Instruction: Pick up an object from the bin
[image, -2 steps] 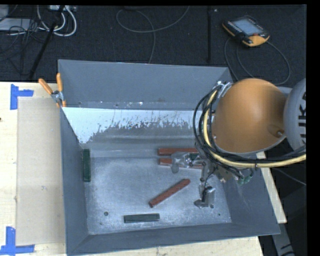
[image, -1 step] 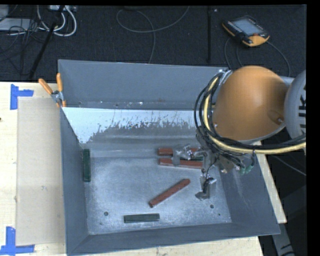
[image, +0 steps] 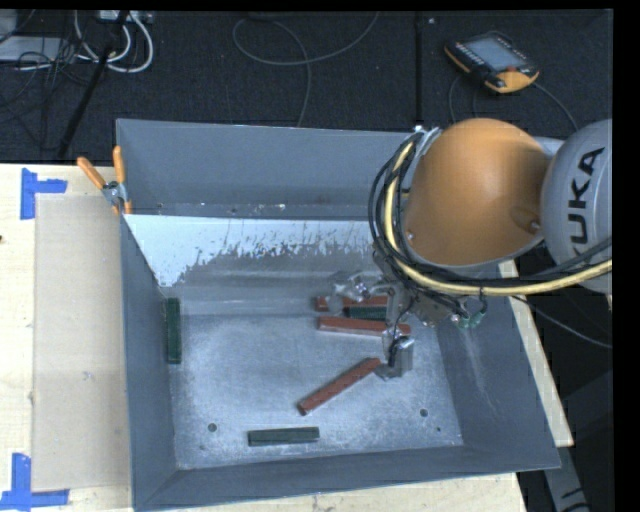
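Observation:
My gripper (image: 376, 324) is low in the bin's right middle, under the arm's orange dome, and open. One fingertip (image: 398, 358) touches the upper right end of a long red-brown stick (image: 338, 388) that lies slanting on the floor. The other finger (image: 353, 291) stands behind a small cluster of sticks. Between the two fingers lie a short red-brown stick (image: 347, 325) and a dark green stick (image: 366, 312); nothing is lifted.
A dark green bar (image: 173, 330) lies along the left wall. Another dark green bar (image: 283, 436) lies near the front wall. The arm's dome and cables hide the bin's back right corner.

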